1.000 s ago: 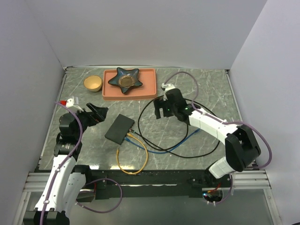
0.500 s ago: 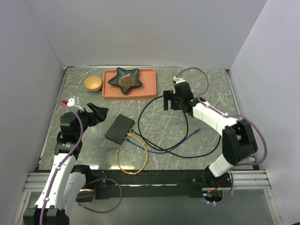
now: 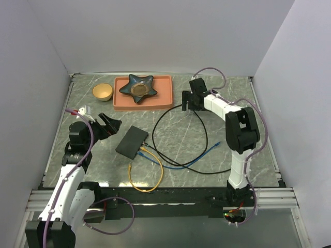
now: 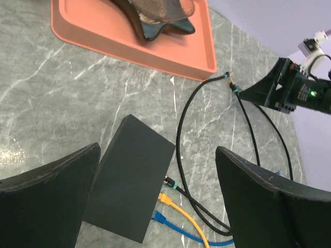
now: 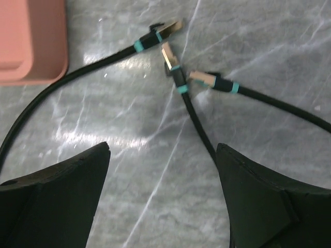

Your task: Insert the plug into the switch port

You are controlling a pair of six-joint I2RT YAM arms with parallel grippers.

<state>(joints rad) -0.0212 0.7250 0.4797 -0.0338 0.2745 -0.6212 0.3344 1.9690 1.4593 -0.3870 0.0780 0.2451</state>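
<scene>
While both hands stand spread and empty, the plug lies far from its port.
Left hand (image 3: 109, 123) hangs just left of the switch (image 3: 131, 142), which lies flat on the desk (image 3: 103, 160), socket side turned right and nearward, with leads (image 4: 166, 198) already in it. Well to the right and farther back, off the tray's (image 3: 119, 106) right end, three loose black plugs (image 5: 169, 54) lie under the right hand (image 5: 163, 150), just ahead of its fingertips, the middle one's long axis roughly crosswise to the gap. The right arm is plainly nearer.
</scene>
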